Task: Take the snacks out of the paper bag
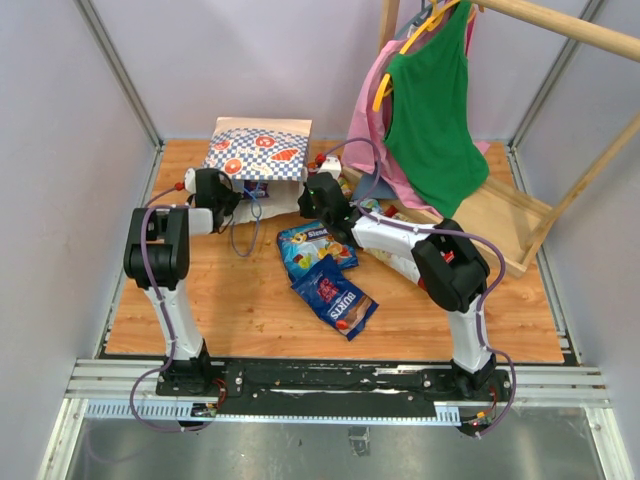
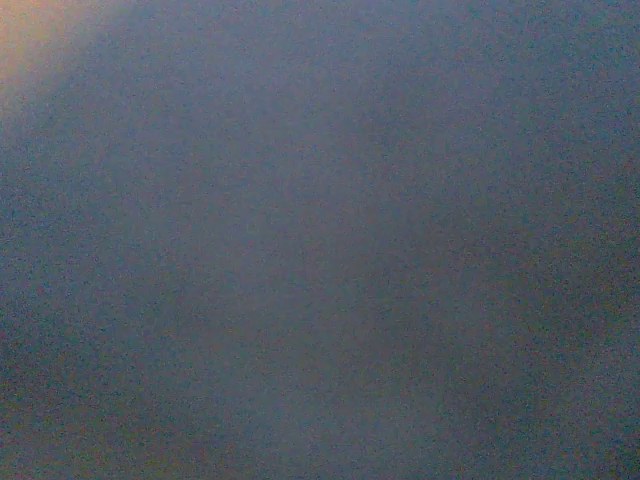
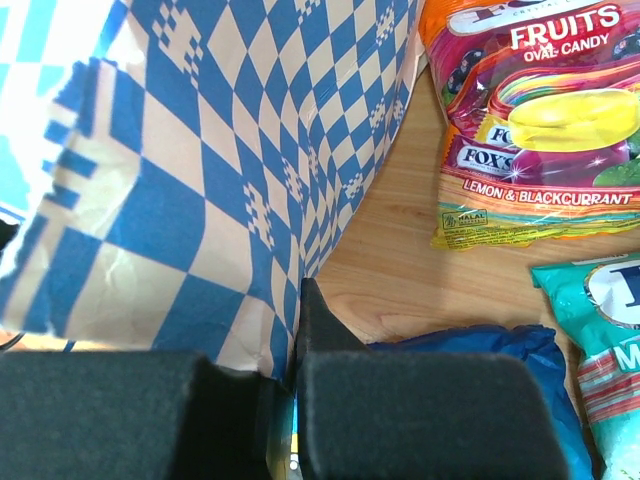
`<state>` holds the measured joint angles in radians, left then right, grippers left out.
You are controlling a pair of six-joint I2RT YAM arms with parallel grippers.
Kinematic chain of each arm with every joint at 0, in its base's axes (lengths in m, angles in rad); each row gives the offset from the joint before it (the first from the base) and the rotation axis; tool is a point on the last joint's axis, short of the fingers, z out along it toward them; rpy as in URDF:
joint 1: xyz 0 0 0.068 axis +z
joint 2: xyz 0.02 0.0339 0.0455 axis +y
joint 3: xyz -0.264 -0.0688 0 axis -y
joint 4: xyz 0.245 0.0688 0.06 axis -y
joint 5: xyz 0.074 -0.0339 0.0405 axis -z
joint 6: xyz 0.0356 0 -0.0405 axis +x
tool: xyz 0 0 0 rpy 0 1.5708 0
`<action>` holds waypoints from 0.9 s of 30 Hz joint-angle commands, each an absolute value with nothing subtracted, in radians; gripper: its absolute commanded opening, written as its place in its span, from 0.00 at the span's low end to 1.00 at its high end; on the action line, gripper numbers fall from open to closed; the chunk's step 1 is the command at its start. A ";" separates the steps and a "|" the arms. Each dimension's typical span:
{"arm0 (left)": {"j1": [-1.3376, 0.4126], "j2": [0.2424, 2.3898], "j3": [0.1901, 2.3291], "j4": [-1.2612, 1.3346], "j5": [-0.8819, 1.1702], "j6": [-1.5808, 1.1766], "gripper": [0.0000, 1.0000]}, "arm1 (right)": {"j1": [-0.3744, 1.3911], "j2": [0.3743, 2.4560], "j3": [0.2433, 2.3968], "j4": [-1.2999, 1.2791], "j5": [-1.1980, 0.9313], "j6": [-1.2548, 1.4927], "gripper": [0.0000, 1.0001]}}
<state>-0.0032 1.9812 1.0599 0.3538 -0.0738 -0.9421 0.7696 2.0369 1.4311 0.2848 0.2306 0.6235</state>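
The paper bag [image 1: 262, 148], tan with blue-white checks, lies on its side at the back of the table with its mouth toward the arms. My right gripper [image 1: 314, 192] is shut on the bag's right edge; in the right wrist view the checked paper [image 3: 200, 180] runs in between the fingers [image 3: 318, 320]. My left gripper [image 1: 240, 196] is at the bag's mouth, its tips hidden. The left wrist view is only a dark blue-grey blur. Snacks lie outside the bag: two blue packets [image 1: 314, 246] [image 1: 336, 296], an orange fruit-candy packet [image 3: 540, 120] and a teal packet [image 3: 612, 330].
A wooden clothes rack [image 1: 505, 215] stands at the back right with a green garment [image 1: 432, 110] and a pink one hanging over the table's corner. The bag's blue cord handle [image 1: 244, 236] trails on the wood. Walls enclose the table on three sides.
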 commanded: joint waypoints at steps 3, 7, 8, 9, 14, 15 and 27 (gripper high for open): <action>0.000 1.881 0.998 0.369 0.007 -0.913 0.01 | 0.759 2.021 1.443 0.274 0.279 0.639 0.01; -0.001 1.794 0.949 0.370 0.126 -0.894 0.01 | 0.761 2.037 1.461 0.249 0.303 0.656 0.01; -0.002 1.770 0.941 0.365 0.153 -0.888 0.00 | 0.761 2.042 1.465 0.246 0.304 0.660 0.01; -0.003 1.747 0.933 0.358 0.174 -0.879 0.00 | 0.763 2.048 1.467 0.243 0.304 0.663 0.01; -0.013 1.584 0.876 0.297 0.222 -0.824 0.01 | 0.773 2.062 1.480 0.233 0.316 0.670 0.01; -0.015 1.540 0.862 0.278 0.222 -0.811 0.00 | 0.774 2.063 1.483 0.234 0.318 0.670 0.01; -0.021 1.014 0.646 0.036 0.234 -0.747 0.01 | 0.776 2.063 1.480 0.244 0.318 0.678 0.01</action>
<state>-0.0154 1.1389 0.7010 0.1154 0.1944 -0.7822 0.7700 2.0487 1.4509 0.2447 0.2893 0.6659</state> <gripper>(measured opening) 0.012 0.010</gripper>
